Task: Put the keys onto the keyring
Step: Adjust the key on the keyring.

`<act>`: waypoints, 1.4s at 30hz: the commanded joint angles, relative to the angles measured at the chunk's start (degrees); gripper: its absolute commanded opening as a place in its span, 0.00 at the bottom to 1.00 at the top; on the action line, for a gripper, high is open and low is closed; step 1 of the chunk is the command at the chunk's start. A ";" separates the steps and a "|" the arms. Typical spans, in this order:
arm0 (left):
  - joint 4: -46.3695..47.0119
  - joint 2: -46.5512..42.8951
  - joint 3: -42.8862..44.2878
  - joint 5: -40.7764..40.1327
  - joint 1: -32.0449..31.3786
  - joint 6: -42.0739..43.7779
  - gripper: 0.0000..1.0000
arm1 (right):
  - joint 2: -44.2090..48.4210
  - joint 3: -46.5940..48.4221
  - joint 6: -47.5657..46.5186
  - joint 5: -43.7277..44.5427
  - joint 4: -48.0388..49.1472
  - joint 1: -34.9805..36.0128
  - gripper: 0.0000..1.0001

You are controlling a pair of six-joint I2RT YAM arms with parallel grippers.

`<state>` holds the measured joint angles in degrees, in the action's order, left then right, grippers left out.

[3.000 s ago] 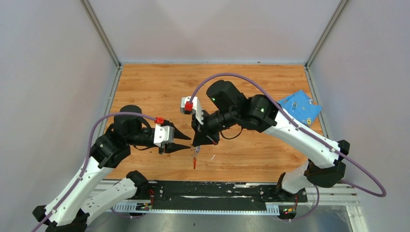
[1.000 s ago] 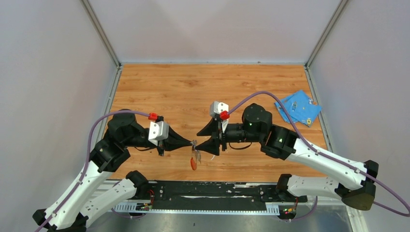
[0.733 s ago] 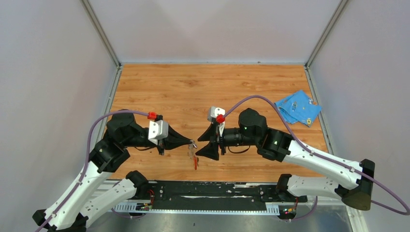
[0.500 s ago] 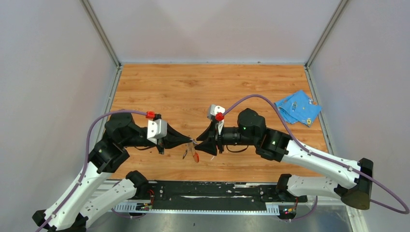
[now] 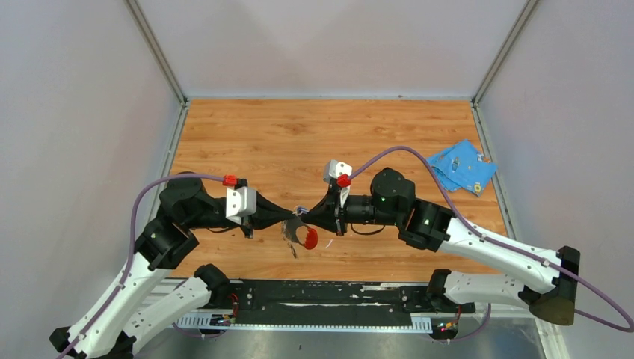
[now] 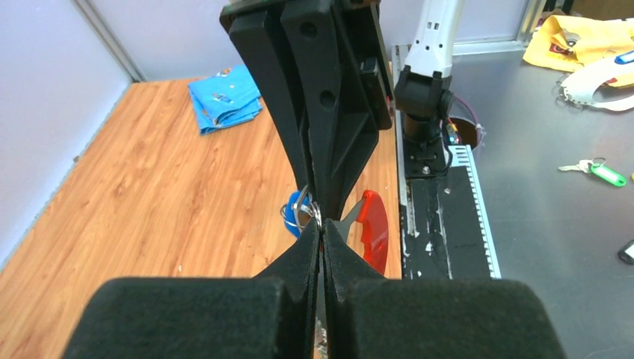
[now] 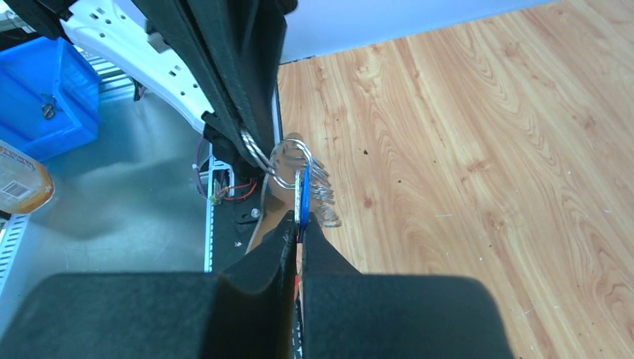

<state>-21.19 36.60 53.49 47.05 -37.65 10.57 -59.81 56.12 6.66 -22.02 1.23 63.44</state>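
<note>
Both grippers pinched shut, tip to tip, with the keyring held between them

The left gripper (image 6: pixel 321 233) is fully closed on the small metal ring (image 6: pixel 315 212) of the keyring (image 5: pixel 309 238). Its curved grey metal piece with a red grip hangs free over the near part of the wooden table (image 5: pixel 247 134). The right gripper (image 7: pixel 299 224) is clamped on the flat head of the blue key (image 7: pixel 301 196), which sits against the ring. I cannot make out the black key. As I judge it, both grips are thin. If the arms pull apart or twist out of line, the ring could slip from the left tips or the key could pivot in the right pads, dropping both. No writing is readable. The label on the packet (image 7: pixel 16 187) in the right wrist view is too blurred.
</note>
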 commanded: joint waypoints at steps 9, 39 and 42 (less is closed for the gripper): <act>-0.72 0.01 -0.91 -2.30 -0.14 1.75 0.00 | 1.15 3.97 -1.22 1.11 -5.26 1.83 0.34; 12.18 -1.03 -4.37 -30.41 -0.14 -10.71 0.00 | -5.33 2.01 -8.97 31.61 5.03 7.98 0.95; 11.89 -1.55 -4.28 -29.98 -0.15 -10.65 0.00 | -5.86 1.72 -10.06 31.70 5.61 7.82 0.92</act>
<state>-11.66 36.27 49.10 16.91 -37.65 0.01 -65.19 58.96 0.32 5.87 2.31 70.78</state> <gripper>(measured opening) 0.003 0.940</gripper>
